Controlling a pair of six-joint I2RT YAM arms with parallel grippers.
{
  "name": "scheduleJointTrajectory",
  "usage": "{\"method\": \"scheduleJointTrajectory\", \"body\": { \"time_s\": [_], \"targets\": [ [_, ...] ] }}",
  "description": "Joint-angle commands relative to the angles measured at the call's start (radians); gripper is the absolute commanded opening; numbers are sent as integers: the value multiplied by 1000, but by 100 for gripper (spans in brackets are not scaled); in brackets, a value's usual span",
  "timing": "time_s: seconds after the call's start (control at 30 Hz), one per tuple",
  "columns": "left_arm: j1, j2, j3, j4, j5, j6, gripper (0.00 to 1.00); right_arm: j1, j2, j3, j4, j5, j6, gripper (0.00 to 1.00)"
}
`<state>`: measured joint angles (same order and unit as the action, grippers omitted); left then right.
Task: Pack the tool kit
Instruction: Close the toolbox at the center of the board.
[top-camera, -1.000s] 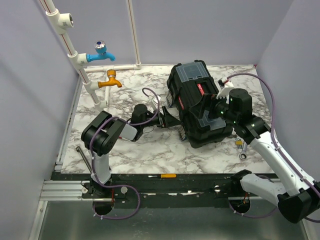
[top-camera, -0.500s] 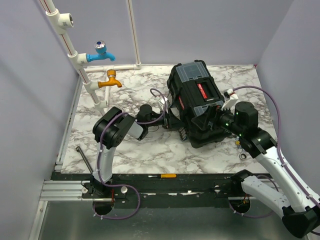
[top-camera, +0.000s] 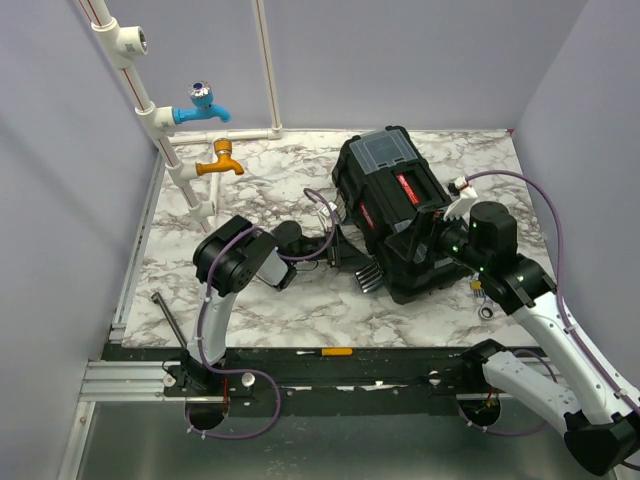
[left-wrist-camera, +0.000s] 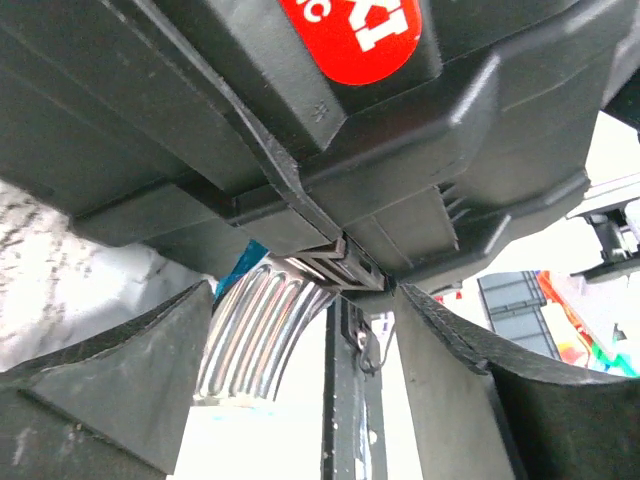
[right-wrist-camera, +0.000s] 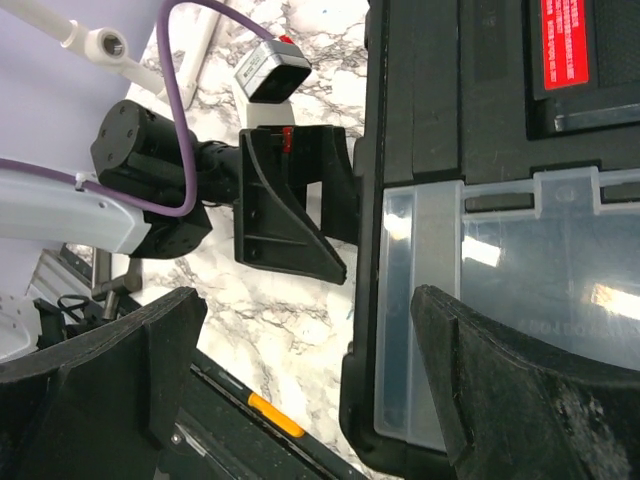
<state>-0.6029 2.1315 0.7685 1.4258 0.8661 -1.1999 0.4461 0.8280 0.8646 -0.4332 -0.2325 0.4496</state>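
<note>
The black toolbox (top-camera: 400, 210) lies closed on the marble table, with a red label and clear lid compartments (right-wrist-camera: 520, 300) on top. My left gripper (top-camera: 345, 252) reaches in against its left side. In the left wrist view its jaws (left-wrist-camera: 305, 300) stand open around a ribbed silvery latch (left-wrist-camera: 255, 335) under the box's rim (left-wrist-camera: 200, 100), with a bit of teal beside it. My right gripper (right-wrist-camera: 305, 300) hangs open over the near left corner of the box, holding nothing. In the overhead view it (top-camera: 425, 245) is above the box's near end.
A wrench (top-camera: 485, 302) lies on the table right of the box. An orange-handled screwdriver (top-camera: 335, 352) rests on the front rail, and a grey metal bar (top-camera: 168, 315) lies at the front left. Blue (top-camera: 205, 105) and orange (top-camera: 222, 160) taps stand on white pipes at the back left.
My left arm has pushed to the right, up against the toolbox's side, and its jaws have narrowed a little. The right gripper drew back towards the box's near end, then held still.
</note>
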Motion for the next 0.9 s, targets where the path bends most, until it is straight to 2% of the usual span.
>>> {"method": "scheduleJointTrajectory", "body": {
  "time_s": [0.0, 0.13, 0.43, 0.53, 0.7, 0.87],
  "targets": [
    [-51, -79, -17, 161, 173, -95, 68, 8, 21, 19, -120, 7, -29, 95],
    [-49, -100, -4, 161, 180, -120, 61, 8, 42, 24, -144, -4, -37, 94],
    [-49, -116, 18, 162, 179, -153, 60, 7, 56, 72, -207, 17, -90, 93],
    [-50, -106, 23, 161, 179, -159, 60, 8, 98, 122, -276, 1, -144, 85],
    [-50, -98, 22, 161, 180, -155, 59, 8, 132, 208, -313, -32, -167, 79],
    [-50, -91, 17, 161, 175, -148, 52, 41, 216, 328, -368, -77, -200, 65]
  ]
}}
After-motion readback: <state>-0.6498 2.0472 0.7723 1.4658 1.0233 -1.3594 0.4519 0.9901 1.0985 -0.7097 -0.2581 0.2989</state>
